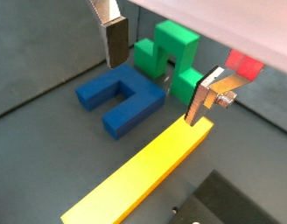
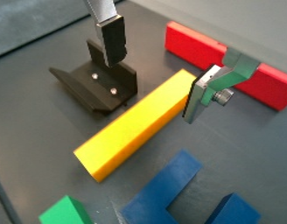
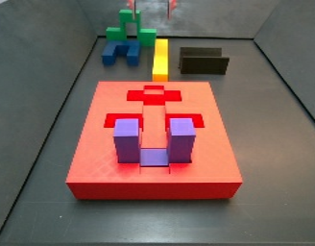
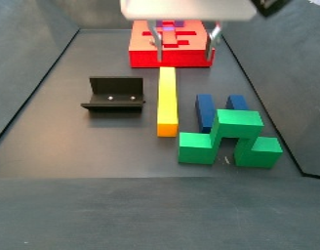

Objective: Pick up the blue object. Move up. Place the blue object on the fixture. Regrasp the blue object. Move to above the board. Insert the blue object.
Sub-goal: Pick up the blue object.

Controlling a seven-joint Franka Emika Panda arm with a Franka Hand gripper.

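While the hand [image 1: 156, 70] hangs above the dark bench floor [image 1: 35, 61] with its flat silver fingers [image 1: 202, 96] spread wide and nothing between them, the first step, the pick-up, is judged still to be done. The small dark-blue U-shaped block [image 1: 120, 98] lies flat on the floor, seen in both wrist views, just beside the long yellow bar [image 1: 140, 171] and close against the green blocks [image 1: 170, 54]; in a side view it sits at about three o'clock from the yellow bar, with the green blocks [image 4: 230, 137] crowding its near side. The black L-shaped fixture [image 4: 118, 94] stands at about nine o'clock from that bar, well apart from the blue piece, and the large flat red slab with shaped recesses [image 3: 154, 139], carrying a purple U-shaped block [image 3: 153, 139], lies farther off. For a clean grasp, the hand would best be centred over the blue block and lowered straight down, with the fingers set where neither the yellow bar nor the green blocks can be struck. The narrow gaps beside the neighbours are judged the main risk; a nudged block could turn out of line.
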